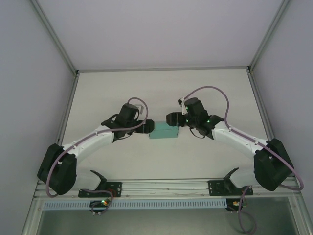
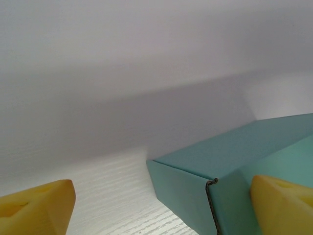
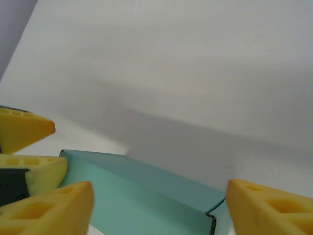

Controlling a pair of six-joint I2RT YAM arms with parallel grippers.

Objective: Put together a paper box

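The paper box [image 1: 164,131] is a small open teal-green rectangular box lying flat on the white table, mid-way between the two arms. My left gripper [image 1: 149,128] is at its left end and my right gripper [image 1: 175,120] at its right end. In the left wrist view the left gripper [image 2: 161,208] is open, with the box [image 2: 220,164] corner between its yellow fingers [image 2: 41,205], nearer the right finger. In the right wrist view the right gripper [image 3: 159,208] is open, and the box [image 3: 146,196] lies across the gap between its fingers [image 3: 269,208]. The left gripper's fingertips [image 3: 27,129] show beyond the box's far end.
The white table [image 1: 161,93] is walled by grey panels on the left, right and back. The arm bases and a metal rail [image 1: 161,186] run along the near edge.
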